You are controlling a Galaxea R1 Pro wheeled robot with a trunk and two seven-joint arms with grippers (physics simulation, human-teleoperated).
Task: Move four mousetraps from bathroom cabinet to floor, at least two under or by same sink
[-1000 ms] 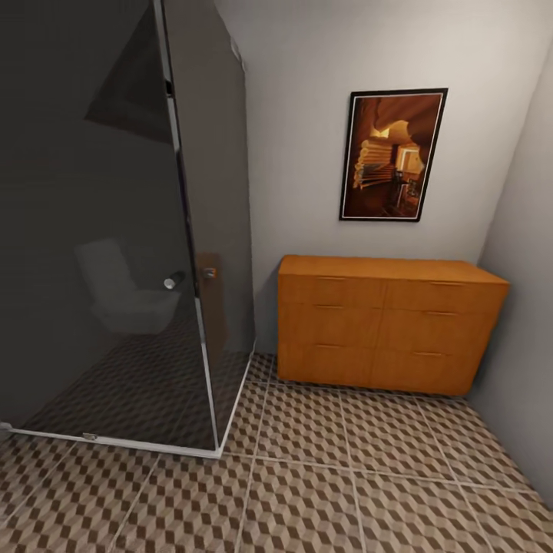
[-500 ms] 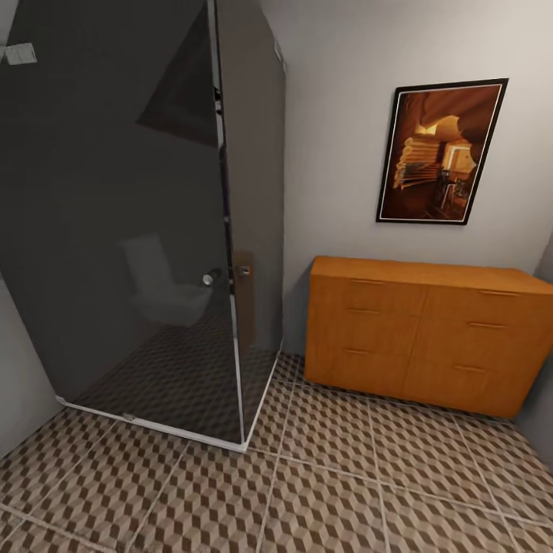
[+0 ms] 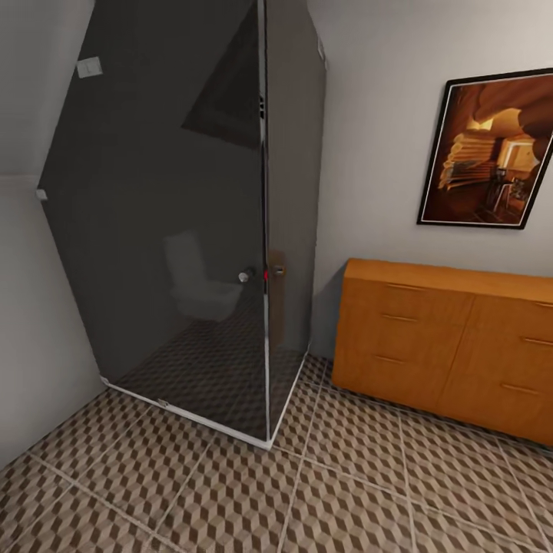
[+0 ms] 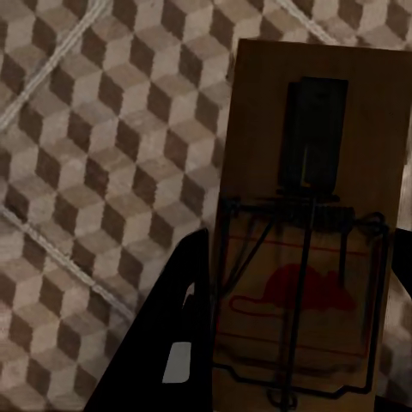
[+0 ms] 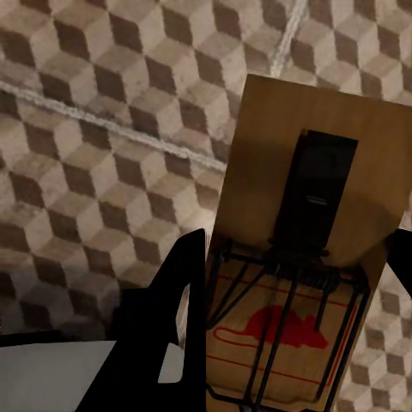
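orange-brown wood of the cabinet [image 3: 453, 346] hugs the far wall beside a dark glass shower stall [image 3: 200, 230], cube-patterned floor [image 3: 322, 491] open before both, while the left gripper [image 4: 296, 343] and right gripper [image 5: 287, 343] each clamp a mousetrap [image 4: 305, 223] [image 5: 309, 240] above the tiles.

No words, brand names or numbers can be read anywhere. The only printed mark is a red mouse outline on each flat tan wooden mousetrap board [image 4: 305, 232], lying under its dark wire frame; the same red figure shows on the second tan board [image 5: 296, 266]. The black-framed orange picture [image 3: 491, 153] above the orange-brown wooden drawer chest [image 3: 453, 346] carries no legible lettering.
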